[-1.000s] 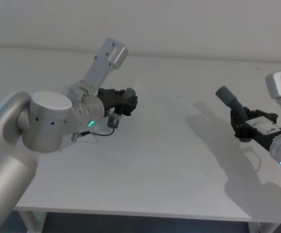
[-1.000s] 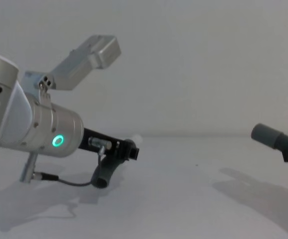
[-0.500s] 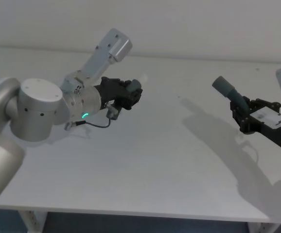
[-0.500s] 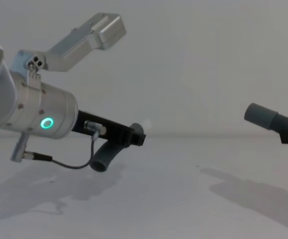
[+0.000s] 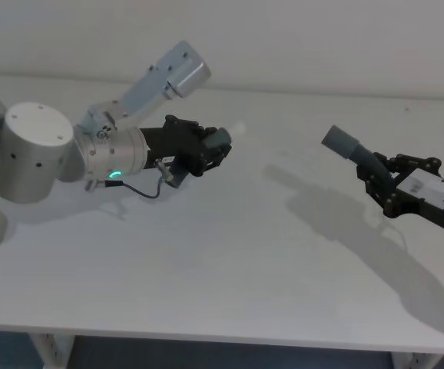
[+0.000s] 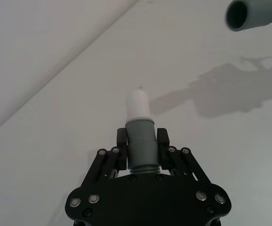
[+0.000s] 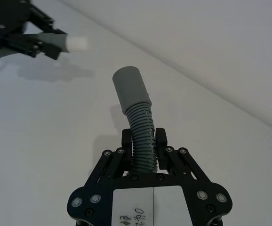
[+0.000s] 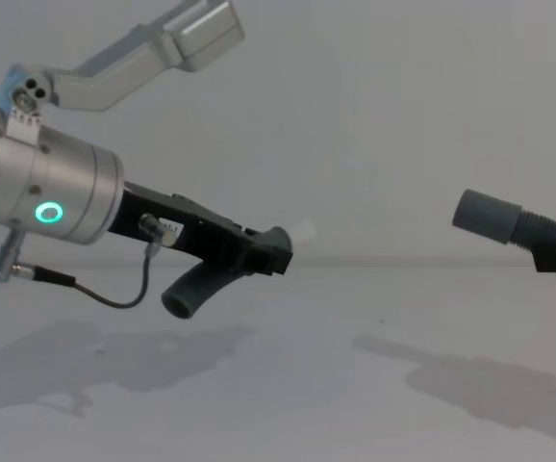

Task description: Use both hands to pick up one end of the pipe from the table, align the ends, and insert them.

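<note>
My left gripper [image 5: 207, 147] is shut on the straighter grey pipe piece [image 6: 140, 141], held above the table [image 5: 222, 277]. Its white tip [image 6: 138, 104] points right, toward the other arm, and its lower end [image 8: 187, 296] hangs below the fingers. My right gripper [image 5: 389, 187] is shut on the ribbed curved hose [image 7: 143, 136], also in the air. The hose's smooth round cuff [image 5: 341, 141] points left at the white tip [image 8: 304, 231]. A wide gap separates the cuff [image 8: 487, 217] from the tip. From the left wrist the cuff's open mouth [image 6: 242, 14] faces me.
The white table carries nothing but the arms' shadows [image 5: 337, 223]. A plain wall [image 5: 283, 38] runs behind it. A thin cable [image 8: 114, 298] loops under the left wrist.
Both arms have risen and moved toward each other. The left gripper carried the white-tipped piece to the right, and the right gripper brought the hose's cuff to the left.
</note>
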